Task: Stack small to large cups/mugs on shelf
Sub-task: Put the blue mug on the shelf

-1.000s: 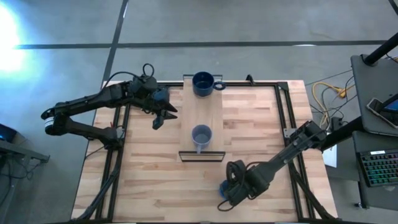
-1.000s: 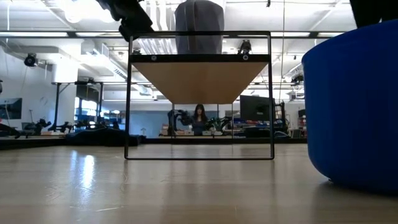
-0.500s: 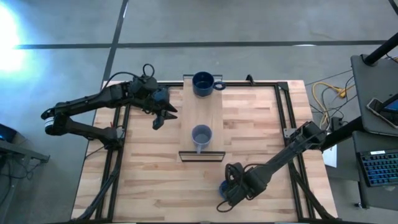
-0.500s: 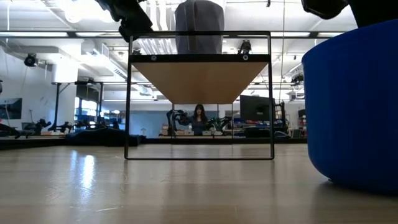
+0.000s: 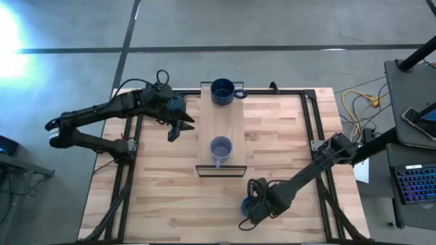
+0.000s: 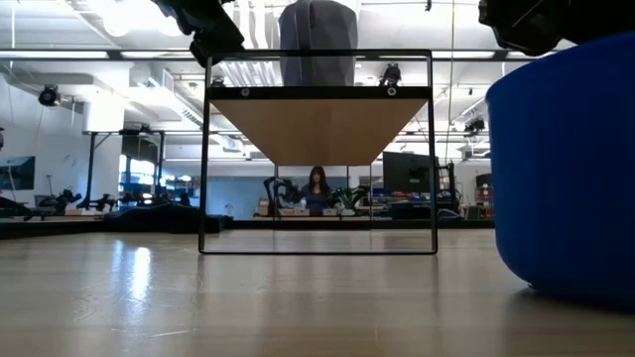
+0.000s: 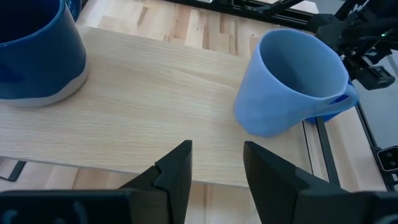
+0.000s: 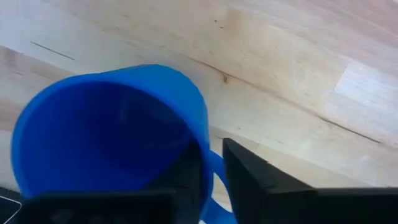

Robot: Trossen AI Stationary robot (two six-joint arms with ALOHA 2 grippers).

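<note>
Below the shelf (image 5: 221, 129), the right gripper (image 8: 211, 163) has narrowed its fingers, now pinching the bright blue mug's (image 8: 112, 130) rim on the tabletop (image 5: 286, 136); left gripper (image 7: 216, 168) stays spread beside the shelf.

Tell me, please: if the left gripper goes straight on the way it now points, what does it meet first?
Probably the shelf board; beyond it, the grey-blue mug sits slightly to one side. Left gripper is open; depth is unclear.
</note>
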